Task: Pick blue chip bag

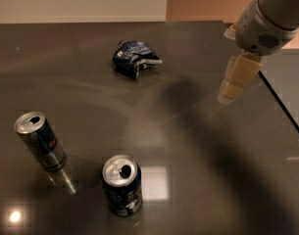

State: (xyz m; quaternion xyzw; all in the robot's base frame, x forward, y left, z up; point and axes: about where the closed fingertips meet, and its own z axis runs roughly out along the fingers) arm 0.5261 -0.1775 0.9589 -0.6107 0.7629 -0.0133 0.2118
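The blue chip bag (134, 58) is a small crumpled dark-blue foil bag with white lettering. It lies on the dark table (188, 146) at the far middle. My gripper (228, 95) hangs from the white arm (266, 18) at the upper right, above the table. It is well to the right of the bag and apart from it. It holds nothing that I can see.
A dark blue drink can (122, 185) with a silver top stands at the near middle. A blue and silver can (39, 142) stands at the near left. The table's right edge (284, 106) runs diagonally just right of the gripper.
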